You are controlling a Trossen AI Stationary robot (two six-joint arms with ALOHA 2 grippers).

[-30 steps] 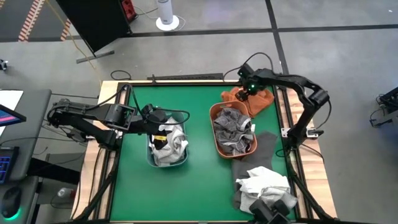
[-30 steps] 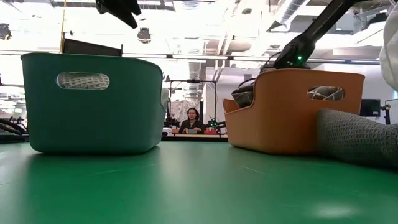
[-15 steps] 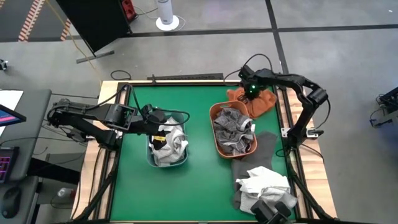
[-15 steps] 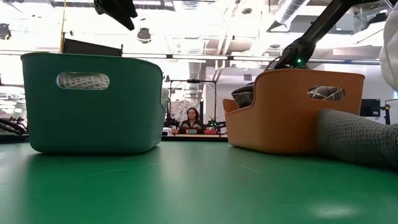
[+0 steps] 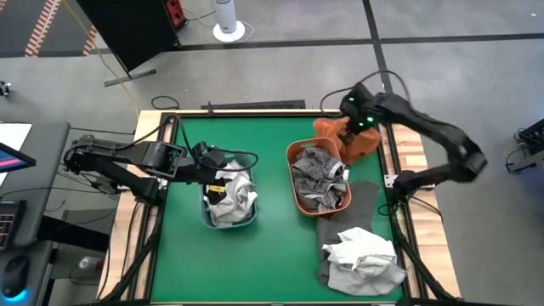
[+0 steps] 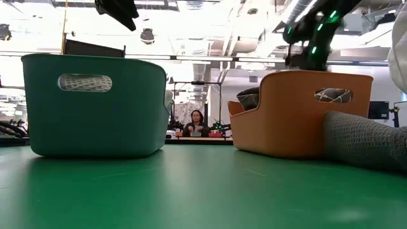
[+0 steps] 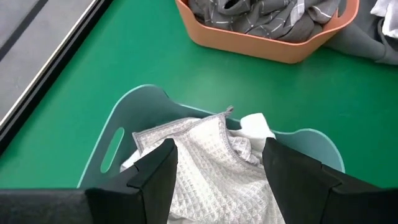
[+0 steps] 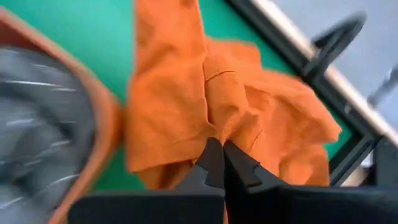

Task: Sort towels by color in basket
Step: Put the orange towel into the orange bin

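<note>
Right gripper [image 8: 219, 155] pinches the rust-orange towel [image 8: 211, 99] (bunched); grey patterned towel [image 8: 43, 118] in orange basket [image 8: 109, 118] alongside.

Two baskets were set side by side on the tabletop [image 5: 272, 229]. The left basket [image 5: 228, 202] was filled with towels [image 5: 234, 194], and the left tool [image 5: 212, 161] was held just over its far-left rim. The right basket [image 5: 319, 180] was filled with crumpled cloths [image 5: 319, 177]. Behind it, by the tabletop's far right corner, a bunched towel [image 5: 353, 140] was pinched in the right tool [image 5: 353, 127]. A flat towel [image 5: 365, 204] was spread nearer than the right basket, and a crumpled towel [image 5: 364, 253] was piled on its near end.
</note>
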